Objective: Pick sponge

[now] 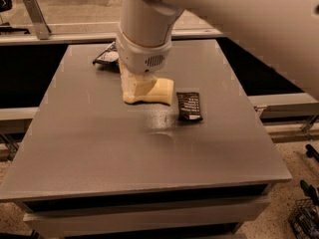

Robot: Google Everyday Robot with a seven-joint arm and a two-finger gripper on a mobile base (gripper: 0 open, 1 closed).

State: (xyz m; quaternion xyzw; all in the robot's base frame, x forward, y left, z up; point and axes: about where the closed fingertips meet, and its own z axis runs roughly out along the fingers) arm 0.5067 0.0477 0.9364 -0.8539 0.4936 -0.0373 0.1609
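The sponge (162,90) is a pale yellow foam block near the middle of the grey table (149,153). My gripper (134,89) comes straight down from the white wrist and is shut on the sponge's left part. The sponge's right end sticks out to the right of the gripper. Its pale yellow fingers (128,86) blend with the foam, so the exact contact is hard to make out. The sponge sits higher in the picture than before and is well above the table top.
A small black snack bar wrapper (190,106) lies flat just right of the sponge. Another dark packet (106,57) lies behind the wrist at the far left. The large white arm fills the upper right. A metal rail (35,15) runs behind the table.
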